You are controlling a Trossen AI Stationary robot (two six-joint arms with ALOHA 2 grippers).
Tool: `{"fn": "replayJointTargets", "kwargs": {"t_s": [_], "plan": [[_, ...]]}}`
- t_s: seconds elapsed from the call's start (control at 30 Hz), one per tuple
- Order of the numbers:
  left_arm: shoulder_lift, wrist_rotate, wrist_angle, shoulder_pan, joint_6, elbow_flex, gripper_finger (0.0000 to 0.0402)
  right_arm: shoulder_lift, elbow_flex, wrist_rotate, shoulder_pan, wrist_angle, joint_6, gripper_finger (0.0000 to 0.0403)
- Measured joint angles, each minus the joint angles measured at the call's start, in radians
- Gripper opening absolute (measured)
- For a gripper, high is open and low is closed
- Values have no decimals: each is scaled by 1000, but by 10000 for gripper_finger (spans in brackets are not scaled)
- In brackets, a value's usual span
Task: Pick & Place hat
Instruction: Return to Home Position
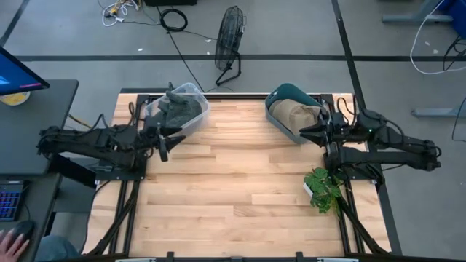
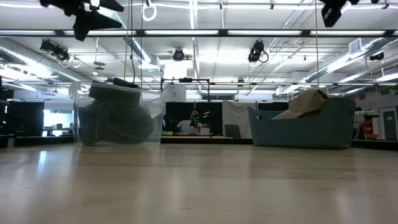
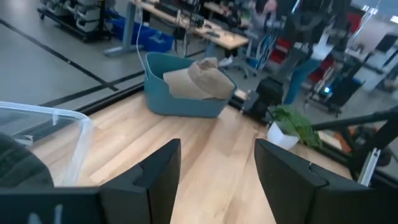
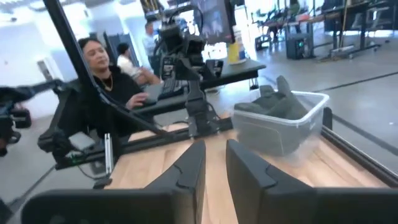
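Observation:
A tan hat (image 1: 295, 113) lies in a teal bin (image 1: 280, 98) at the table's far right, its crown rising above the bin's rim in the low view (image 2: 308, 102). Dark grey hats (image 1: 178, 108) fill a clear plastic bin (image 1: 196, 93) at the far left. My left gripper (image 1: 164, 145) hovers open just near of the clear bin, pointing across the table at the teal bin (image 3: 180, 99). My right gripper (image 1: 304, 133) hovers beside the teal bin's near side and points at the clear bin (image 4: 280, 124). A narrow gap shows between its fingers (image 4: 214, 149).
A small potted plant (image 1: 324, 189) stands at the table's right edge, near of my right arm. The wooden table's middle (image 1: 233, 189) is bare. A fan (image 1: 229, 36) stands on the floor beyond the far edge. People (image 4: 106, 74) sit at desks off the table's left side.

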Motion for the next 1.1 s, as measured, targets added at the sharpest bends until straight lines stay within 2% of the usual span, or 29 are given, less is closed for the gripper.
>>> {"fn": "replayJointTargets", "kwargs": {"t_s": [0.23,0.43,0.67,0.83,1.1], "plan": [[-154,0,120,2,43,-171,209,-157,-161,-46,-1,124,-19,68],[-242,-1,157,2,40,-281,209,-274,-268,-46,-1,149,17,68],[-329,0,315,3,95,-414,209,-401,-348,-44,-1,151,29,68],[-382,1,415,3,96,-502,209,-401,-367,-59,-1,154,30,68],[-428,5,435,7,117,-582,209,-406,-366,-74,-1,111,30,68]]}}
